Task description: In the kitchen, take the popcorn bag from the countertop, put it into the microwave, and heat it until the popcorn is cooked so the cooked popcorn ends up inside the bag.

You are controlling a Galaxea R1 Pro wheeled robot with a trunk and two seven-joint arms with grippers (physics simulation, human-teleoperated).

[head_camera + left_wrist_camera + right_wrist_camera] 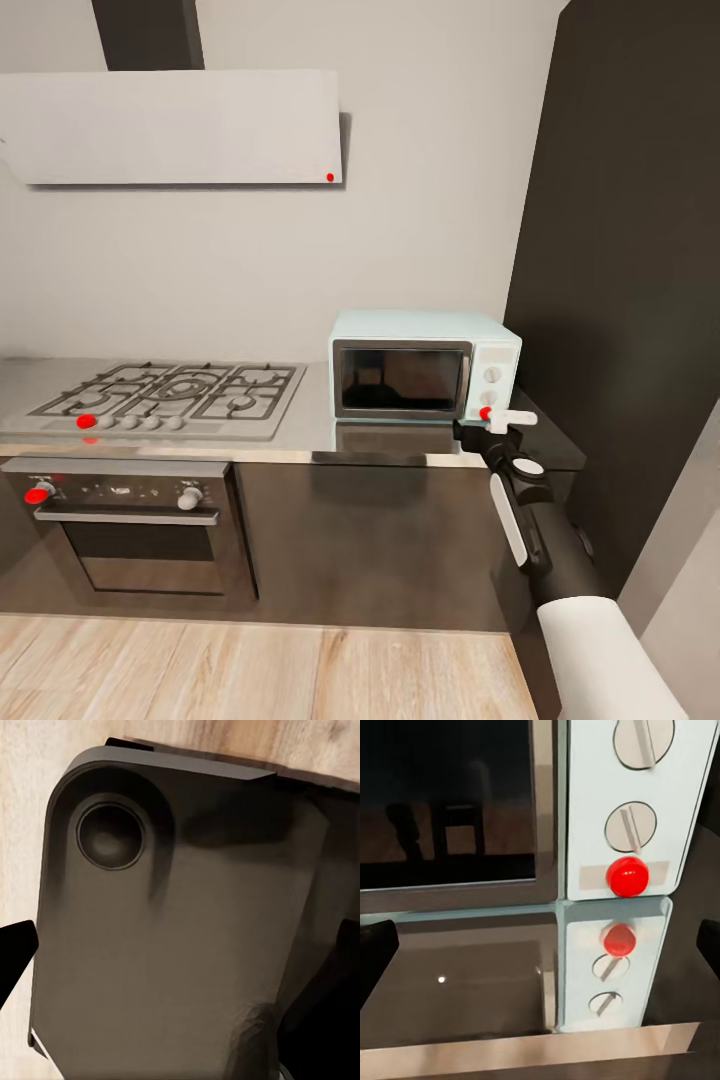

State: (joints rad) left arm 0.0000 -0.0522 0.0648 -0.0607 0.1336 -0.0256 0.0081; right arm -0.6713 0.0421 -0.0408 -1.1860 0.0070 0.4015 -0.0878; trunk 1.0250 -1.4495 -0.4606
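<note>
Mint-blue microwave (425,365) sits on the glossy grey bench (300,440) at its right end, close beside a tall dark cabinet (630,280), long axis along the bench edge, dark glass door shut and facing outward. Two knobs (631,826) and red dot (628,875) on its right panel, mirrored in the bench top. Right hand (498,422) just in front of that panel, fingers apart, holding nothing. Bare bench between microwave and gas hob (170,395). Left hand (180,1020) over a dark rounded panel (172,930), fingers spread.

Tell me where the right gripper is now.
In the head view, the right gripper sits at the microwave's control panel, by its red dot, above the countertop.
</note>
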